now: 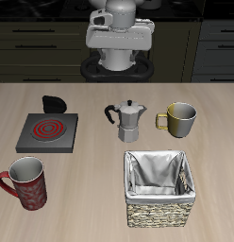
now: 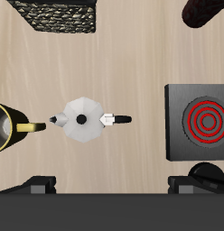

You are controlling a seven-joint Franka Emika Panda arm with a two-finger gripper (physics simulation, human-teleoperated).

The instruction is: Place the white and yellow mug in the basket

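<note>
The white and yellow mug (image 1: 181, 118) stands upright on the table behind the basket, its loop handle pointing toward the moka pot; only part of it shows in the wrist view (image 2: 7, 126). The woven basket (image 1: 159, 210) with grey-white lining stands near the table's front edge and is empty; a corner of it shows in the wrist view (image 2: 58, 16). My gripper (image 1: 117, 52) hangs high above the table's back edge, far from the mug. In the wrist view the gripper (image 2: 116, 189) is open and empty, its fingertips wide apart.
A silver moka pot (image 1: 129, 120) stands beside the mug, directly below the gripper's camera (image 2: 82, 119). A dark stove plate with red rings (image 1: 48, 130) lies farther along, with a small black object (image 1: 55, 102) behind it. A red patterned mug (image 1: 27, 182) stands near the front edge.
</note>
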